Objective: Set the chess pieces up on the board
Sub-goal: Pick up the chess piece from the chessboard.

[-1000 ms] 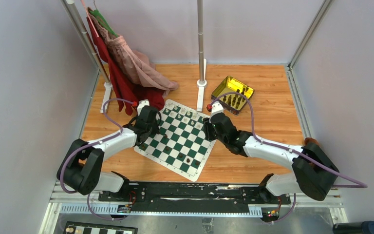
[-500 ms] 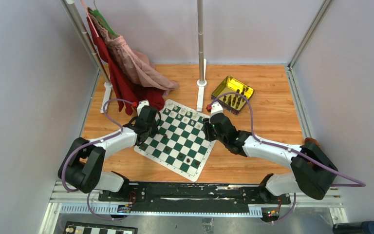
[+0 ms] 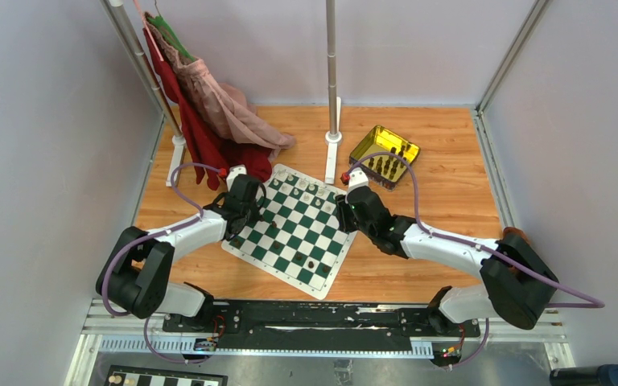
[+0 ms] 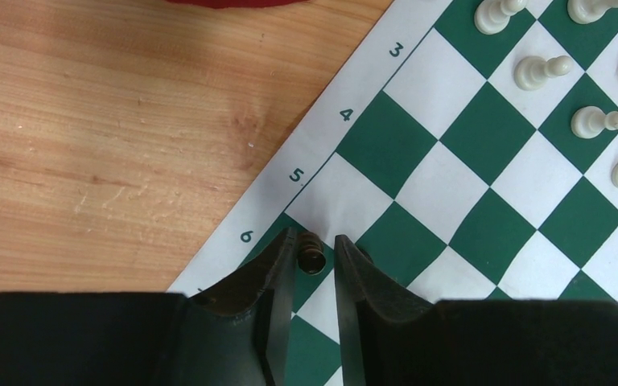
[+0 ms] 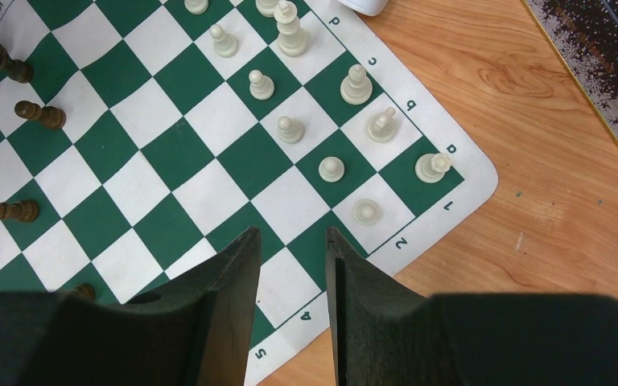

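The green-and-white board (image 3: pixel 294 233) lies mid-table. My left gripper (image 3: pixel 247 214) hangs low over its left edge. In the left wrist view its fingers (image 4: pixel 316 236) stand narrowly open around a small dark piece (image 4: pixel 312 257) on the row-6 edge square of the board (image 4: pixel 467 161). The left finger touches the piece and a sliver of gap shows at the right finger. My right gripper (image 3: pixel 347 215) hovers at the right edge, open (image 5: pixel 291 232) and empty above rows 3 and 4. Cream pieces (image 5: pixel 290 129) fill the far rows. A few dark pieces (image 5: pixel 40 115) stand on the left.
A yellow tray (image 3: pixel 384 154) holding dark pieces sits back right, its corner (image 5: pixel 603 56) showing near my right wrist. A pole stand (image 3: pixel 332 149) rises just behind the board. Red and pink clothes (image 3: pixel 209 112) hang at the back left.
Both arms stay almost where they were. The right arm shifted very slightly.
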{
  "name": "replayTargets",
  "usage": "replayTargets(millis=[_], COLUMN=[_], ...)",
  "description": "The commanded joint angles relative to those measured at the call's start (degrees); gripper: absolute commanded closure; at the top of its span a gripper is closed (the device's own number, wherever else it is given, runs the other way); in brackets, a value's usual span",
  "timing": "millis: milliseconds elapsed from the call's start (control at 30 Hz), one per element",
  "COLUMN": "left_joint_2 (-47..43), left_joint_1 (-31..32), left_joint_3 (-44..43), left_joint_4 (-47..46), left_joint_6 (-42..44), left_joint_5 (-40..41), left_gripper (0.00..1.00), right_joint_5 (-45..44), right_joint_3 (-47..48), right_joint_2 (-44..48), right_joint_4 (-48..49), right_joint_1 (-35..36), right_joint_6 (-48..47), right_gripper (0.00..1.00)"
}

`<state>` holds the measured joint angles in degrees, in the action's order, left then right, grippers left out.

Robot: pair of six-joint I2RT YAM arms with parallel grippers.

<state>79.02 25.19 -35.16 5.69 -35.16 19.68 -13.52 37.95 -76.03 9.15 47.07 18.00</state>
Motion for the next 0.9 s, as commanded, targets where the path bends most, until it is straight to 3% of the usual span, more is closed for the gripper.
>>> replayTargets(millis=[0, 867], left_joint_2=[0.5, -4.0], left_joint_1=[-0.5, -0.5], left_joint_3=[0.0, 0.3], left_joint_4=[-0.9, 4.4], left_joint_6=[-0.3, -0.2], left_joint_5=[0.0, 3.3], left_gripper=[0.72, 0.93], right_joint_5=[-0.8, -0.6], right_joint_3=[0.5, 0.3], right_joint_2=[-0.3, 0.4], right_joint_4=[1.1, 1.1], right_joint_1=[-0.8, -0.8], right_joint_6=[0.2, 0.3], right_gripper=[0.60, 0.60])
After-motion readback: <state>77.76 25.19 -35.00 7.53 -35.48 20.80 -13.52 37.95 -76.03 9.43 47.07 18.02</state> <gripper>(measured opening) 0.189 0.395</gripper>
